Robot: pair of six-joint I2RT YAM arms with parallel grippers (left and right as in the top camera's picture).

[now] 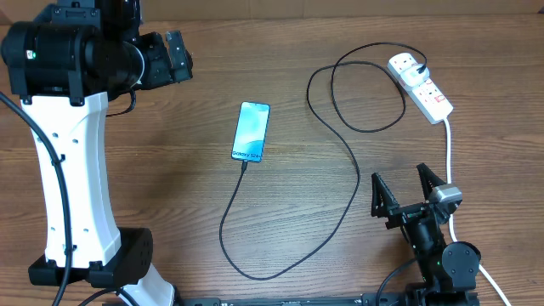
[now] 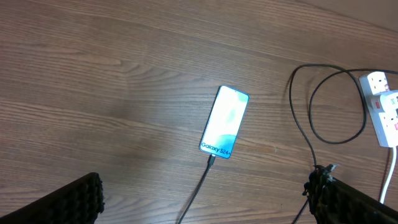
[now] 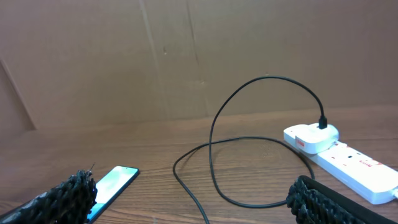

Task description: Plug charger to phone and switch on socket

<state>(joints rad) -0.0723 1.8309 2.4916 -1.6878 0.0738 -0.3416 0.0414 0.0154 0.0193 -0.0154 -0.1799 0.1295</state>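
L gripper (image 1: 181,56) & R gripper (image 1: 399,174) both released, empty; reaching socket (image 1: 432,95) right of phone (image 1: 252,130) may snag charger (image 1: 405,65) loop btwn, yanking connector out.

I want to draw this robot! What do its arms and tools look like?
The left arm has a long white shell with black dots, round black joints and black cables beside it. The right arm is black with a small silver block. The left tool and right tool are black, with two bumpy fingers each.
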